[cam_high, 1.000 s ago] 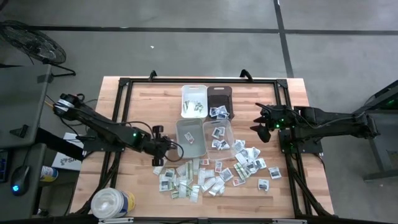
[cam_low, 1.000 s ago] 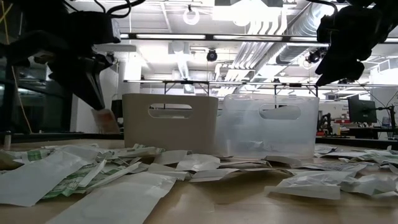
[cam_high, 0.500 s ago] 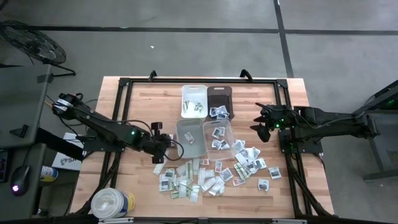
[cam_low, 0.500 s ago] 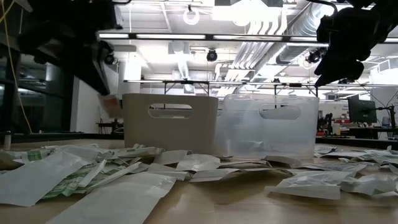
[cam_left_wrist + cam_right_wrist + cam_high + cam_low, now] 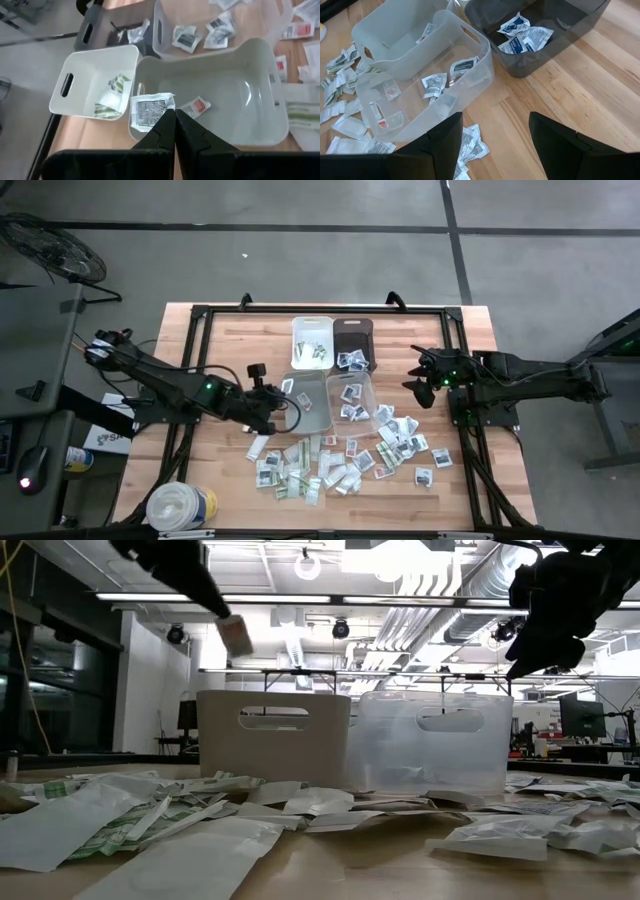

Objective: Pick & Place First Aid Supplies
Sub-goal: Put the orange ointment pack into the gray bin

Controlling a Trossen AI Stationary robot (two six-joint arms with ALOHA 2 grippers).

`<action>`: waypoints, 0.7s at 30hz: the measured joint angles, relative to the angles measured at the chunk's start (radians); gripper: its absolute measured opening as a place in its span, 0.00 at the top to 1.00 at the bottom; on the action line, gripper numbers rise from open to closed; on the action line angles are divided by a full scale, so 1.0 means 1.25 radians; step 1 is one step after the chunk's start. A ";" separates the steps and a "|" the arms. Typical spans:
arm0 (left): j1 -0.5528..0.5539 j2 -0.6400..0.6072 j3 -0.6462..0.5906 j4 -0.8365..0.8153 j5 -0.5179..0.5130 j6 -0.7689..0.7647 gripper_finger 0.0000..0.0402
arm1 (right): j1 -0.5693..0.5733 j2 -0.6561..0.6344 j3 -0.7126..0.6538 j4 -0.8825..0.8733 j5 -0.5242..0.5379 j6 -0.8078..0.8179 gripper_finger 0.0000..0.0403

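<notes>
My left fingers (image 5: 173,125) are pressed together on one small packet (image 5: 151,108), white with a grey printed panel, and I'm holding it in the air just above the near rim of the pale translucent bin (image 5: 235,100). From overhead, that left gripper (image 5: 283,389) sits at the left edge of that bin (image 5: 306,402), with the packet (image 5: 287,386) showing as a small white square at its tip. In the low view the packet (image 5: 236,635) hangs tilted, well above the bin's (image 5: 273,737) top edge. Inside the pale bin I can see one packet with a red mark (image 5: 196,106) lying on the floor.

My right fingers (image 5: 446,145) stand wide apart and hold nothing. The right gripper (image 5: 424,377) hangs over bare wood at the right side of the tabletop (image 5: 230,345), well apart from the bins.

The clear bin (image 5: 350,398) beside the pale one has several printed packets in it. Behind these, the white bin (image 5: 312,342) holds a few greenish packets, and the dark bin (image 5: 353,344) holds a few white ones with blue print.

The rest of the supplies (image 5: 335,465) lie scattered loose on the tabletop in front of the bins, spreading toward the right. A big white round tub (image 5: 180,506) stands at the front left corner.
</notes>
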 joint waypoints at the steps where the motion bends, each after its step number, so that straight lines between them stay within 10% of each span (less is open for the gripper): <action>1: 0.000 0.003 0.007 0.000 -0.003 0.001 1.00 | 0.000 0.000 0.000 0.000 0.000 0.000 0.45; 21: 0.189 0.215 0.083 0.093 0.289 0.057 1.00 | 0.000 0.000 0.000 0.028 0.039 -0.014 0.45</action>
